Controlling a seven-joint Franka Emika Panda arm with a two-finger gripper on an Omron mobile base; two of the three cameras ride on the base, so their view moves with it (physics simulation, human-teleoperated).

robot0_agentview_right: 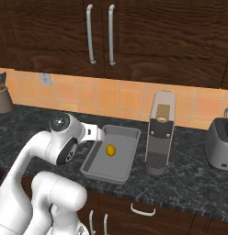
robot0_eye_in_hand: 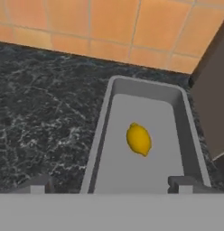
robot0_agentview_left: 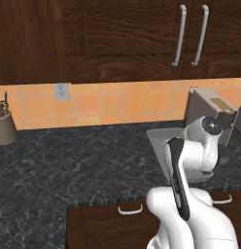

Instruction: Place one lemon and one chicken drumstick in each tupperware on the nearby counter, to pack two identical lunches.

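Note:
A light-grey tupperware (robot0_agentview_right: 121,161) lies on the black speckled counter (robot0_agentview_right: 189,183), close to the tiled wall. One yellow lemon (robot0_agentview_right: 110,150) rests in its middle, loose on the tray floor. In the hand view my gripper (robot0_eye_in_hand: 110,185) hovers above the near end of the tupperware (robot0_eye_in_hand: 105,122), open. Its fingertips (robot0_eye_in_hand: 38,185) stand wide apart with nothing between them, and the lemon (robot0_eye_in_hand: 138,139) lies just ahead of them. From the left base view the arm covers most of the tupperware (robot0_agentview_left: 159,133). The chicken drumstick is out of view.
A tall grey appliance (robot0_agentview_right: 160,133) stands right beside the tray's right side. A toaster (robot0_agentview_right: 220,142) sits further right. A utensil holder (robot0_agentview_left: 3,124) stands at the counter's far left. Dark wall cabinets hang above; drawers with silver handles (robot0_agentview_right: 143,211) run below.

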